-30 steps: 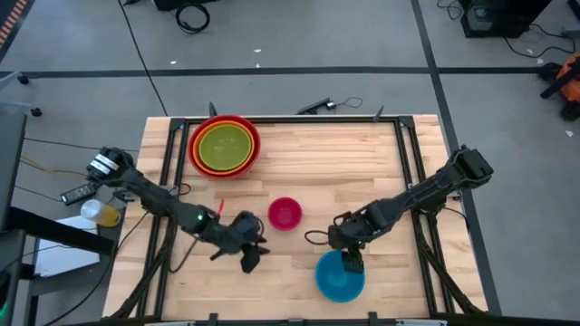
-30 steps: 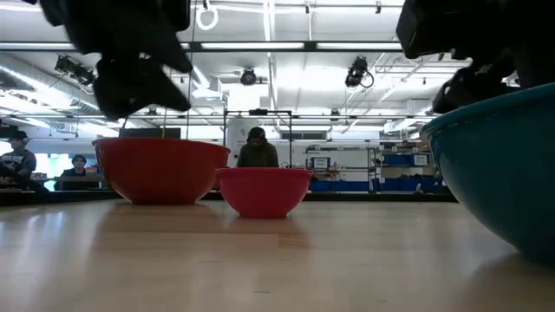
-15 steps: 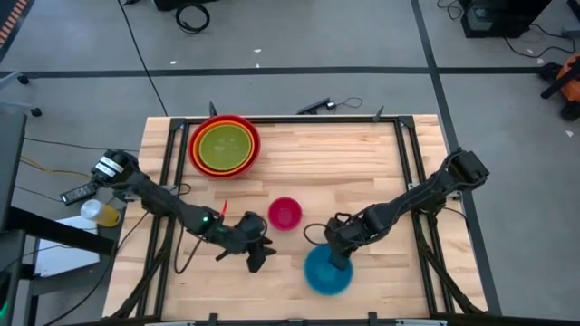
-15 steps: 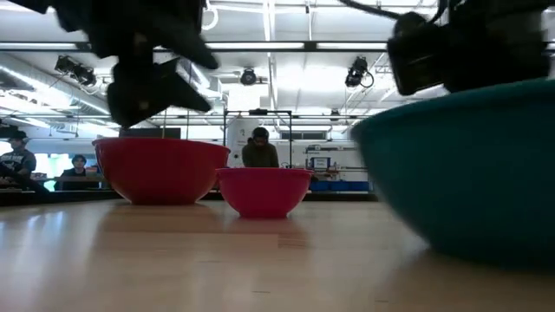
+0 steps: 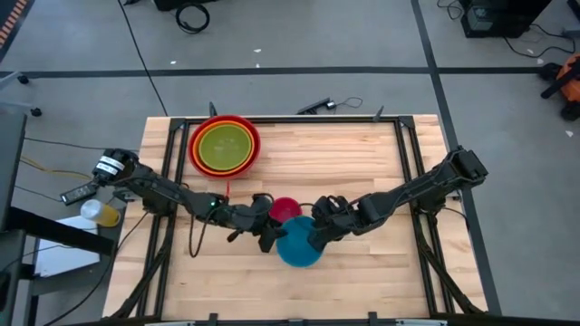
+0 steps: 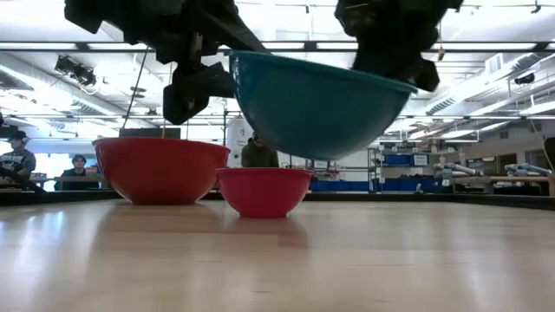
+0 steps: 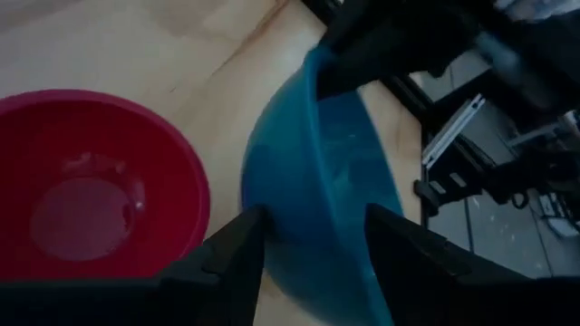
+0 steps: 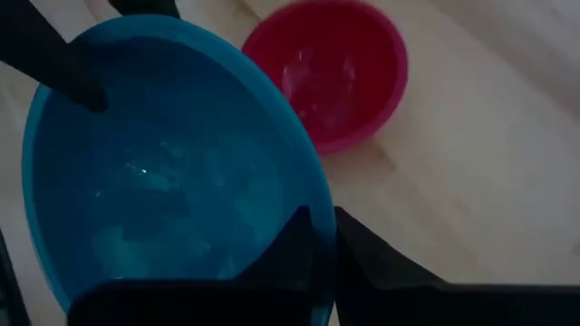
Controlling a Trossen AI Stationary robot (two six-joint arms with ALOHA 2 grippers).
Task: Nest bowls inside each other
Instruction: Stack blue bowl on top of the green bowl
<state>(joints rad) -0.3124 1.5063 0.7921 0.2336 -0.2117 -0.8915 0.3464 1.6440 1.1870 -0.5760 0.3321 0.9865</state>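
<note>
The blue bowl (image 5: pixel 297 243) hangs tilted in the air (image 6: pixel 316 104), over the near side of the pink bowl (image 5: pixel 285 208), which stands on the table (image 6: pixel 263 191). My right gripper (image 8: pixel 323 217) is shut on the blue bowl's rim. My left gripper (image 7: pixel 313 213) is open at the bowl's opposite side, with one finger on each side of its wall. The green bowl (image 5: pixel 225 145) sits inside the orange one, and that sits inside the red bowl (image 6: pixel 160 169) at the far left. My right gripper pinches the blue bowl's rim (image 8: pixel 313 195) on its right side, one finger inside the bowl and one outside. The fingers slant down from the table's right. The bowl is lifted clear of the table and tilted. My left gripper's fingers (image 7: pixel 237 244) straddle the bowl's wall; I cannot tell whether they touch it.
Black rails (image 5: pixel 412 163) run along the table's sides. Bare wood lies at the far right (image 5: pixel 344 163) and along the near edge. People sit in the room beyond the table (image 6: pixel 257 149).
My right gripper has shut on the blue bowl's rim, lifted the bowl off the table and carried it toward the left and far side, up to the pink bowl; the bowl now hangs tilted. My left gripper has moved right and farther, toward the blue bowl.
</note>
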